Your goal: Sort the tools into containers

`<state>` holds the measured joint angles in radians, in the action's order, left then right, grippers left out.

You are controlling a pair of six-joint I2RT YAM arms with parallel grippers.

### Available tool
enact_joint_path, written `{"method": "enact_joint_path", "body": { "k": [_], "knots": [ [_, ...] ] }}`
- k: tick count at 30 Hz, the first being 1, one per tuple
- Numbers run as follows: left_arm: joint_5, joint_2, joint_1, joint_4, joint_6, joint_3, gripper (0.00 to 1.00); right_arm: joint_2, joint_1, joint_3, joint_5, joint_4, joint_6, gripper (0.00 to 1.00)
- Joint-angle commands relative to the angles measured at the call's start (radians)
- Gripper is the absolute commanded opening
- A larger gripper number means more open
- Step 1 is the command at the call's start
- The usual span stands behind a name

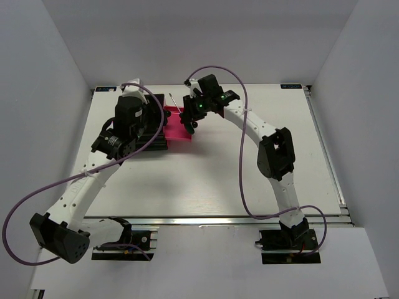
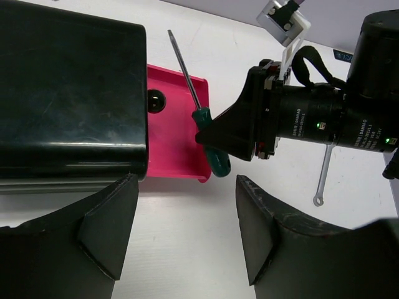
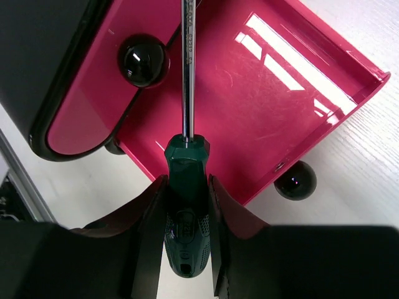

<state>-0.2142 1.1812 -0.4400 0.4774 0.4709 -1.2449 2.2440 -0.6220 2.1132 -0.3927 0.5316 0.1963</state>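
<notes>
Right wrist view shows us our right fingers (image 3: 144, 232) clamped on the green-handled screwdriver (image 3: 186, 180), its shaft above the pulled-out pink drawer (image 3: 268, 106). Our left fingers (image 2: 106, 230) stand apart, empty, beside the black cabinet (image 2: 68, 93).

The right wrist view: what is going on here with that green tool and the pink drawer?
The right arm's fingers are shut on the handle of the green screwdriver. Its shaft reaches over the pulled-out pink drawer of the black cabinet, and it is not yet released. The left arm's fingers are open and hold nothing, close to the cabinet. A silver wrench lies on the table.
</notes>
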Motion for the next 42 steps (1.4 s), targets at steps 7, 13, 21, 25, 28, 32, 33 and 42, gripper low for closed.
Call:
{"method": "enact_joint_path", "body": {
  "k": [7,13,21,25,28,32,33,42],
  "knots": [
    [-0.044,-0.049,0.000,0.023,0.015,-0.005,0.73,-0.004,0.002,0.051,0.015,-0.068,0.117,0.00],
    [-0.065,-0.055,0.001,0.038,0.009,-0.018,0.73,-0.049,0.001,0.076,0.011,0.094,-0.065,0.00],
    [-0.048,-0.081,0.000,-0.006,0.025,0.036,0.74,-0.083,0.005,0.048,0.060,0.288,-0.163,0.00],
    [-0.016,-0.081,0.000,-0.011,0.025,0.036,0.74,-0.051,0.002,0.105,0.049,0.326,-0.163,0.00],
    [0.019,-0.081,0.001,-0.017,0.028,0.041,0.74,-0.031,-0.007,0.148,0.040,0.349,-0.173,0.00],
    [0.022,-0.104,0.001,-0.022,0.041,0.065,0.74,-0.012,-0.022,0.179,0.005,0.409,-0.176,0.00],
    [0.021,-0.110,0.000,-0.025,0.046,0.077,0.74,-0.006,-0.025,0.183,-0.011,0.419,-0.175,0.00],
    [0.055,-0.146,0.000,-0.034,0.084,0.113,0.74,0.025,-0.039,0.157,-0.051,0.436,-0.130,0.00]
  ]
}}
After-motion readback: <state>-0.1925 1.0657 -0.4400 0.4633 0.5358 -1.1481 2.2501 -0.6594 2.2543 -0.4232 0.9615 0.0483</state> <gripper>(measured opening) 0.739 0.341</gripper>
